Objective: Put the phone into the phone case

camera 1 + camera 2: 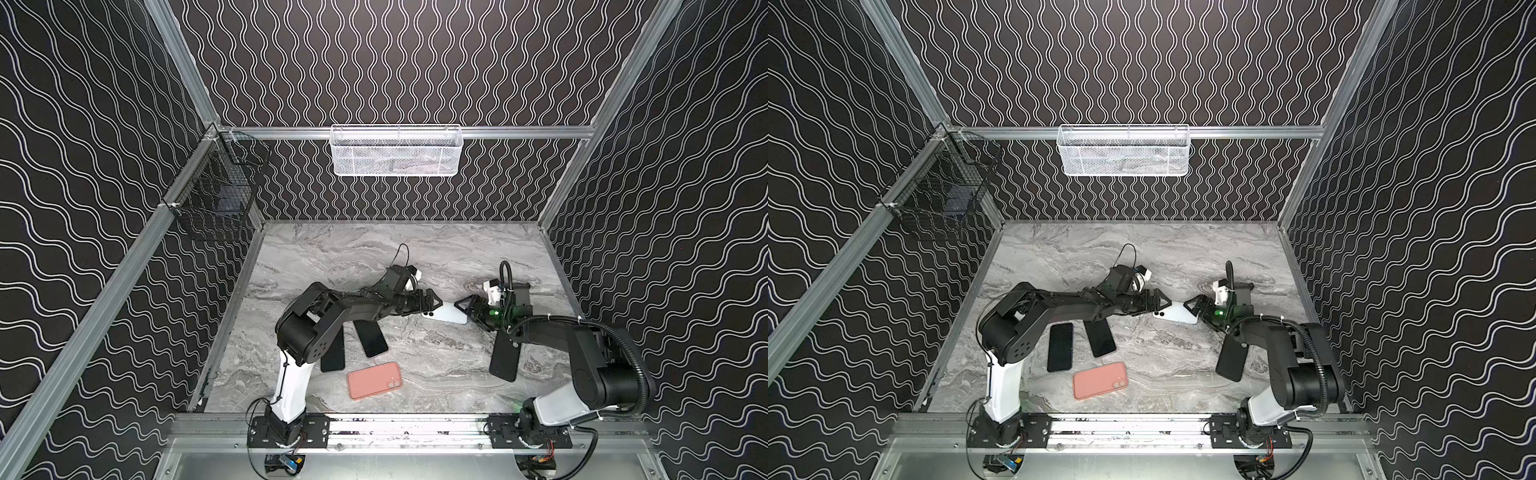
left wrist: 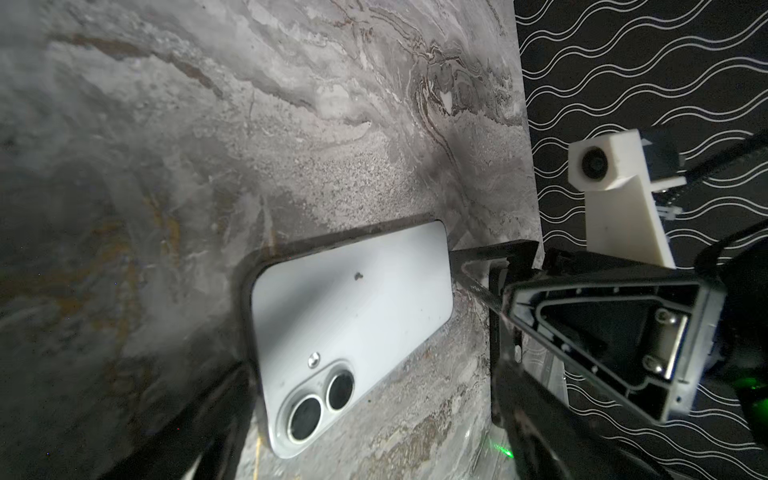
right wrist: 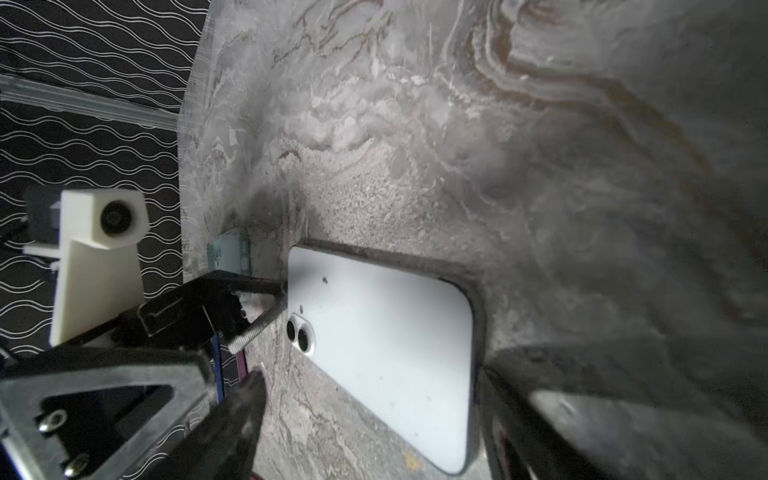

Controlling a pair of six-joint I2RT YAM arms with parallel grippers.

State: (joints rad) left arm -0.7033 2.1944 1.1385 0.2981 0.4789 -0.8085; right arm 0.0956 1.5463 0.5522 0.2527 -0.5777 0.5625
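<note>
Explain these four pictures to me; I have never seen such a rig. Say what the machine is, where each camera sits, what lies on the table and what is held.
The machine is two robot arms mounted at the near edge of a marble table. Two pictures come from a twin camera overhead and show the whole scene; the other two come from a camera on each arm's wrist. The left end effector and the right end effector, each two fingers, meet at a white phone lying back up. Both are open, so nothing is held. Also on the table: a pink case and three black slabs, phones or cases.
</note>
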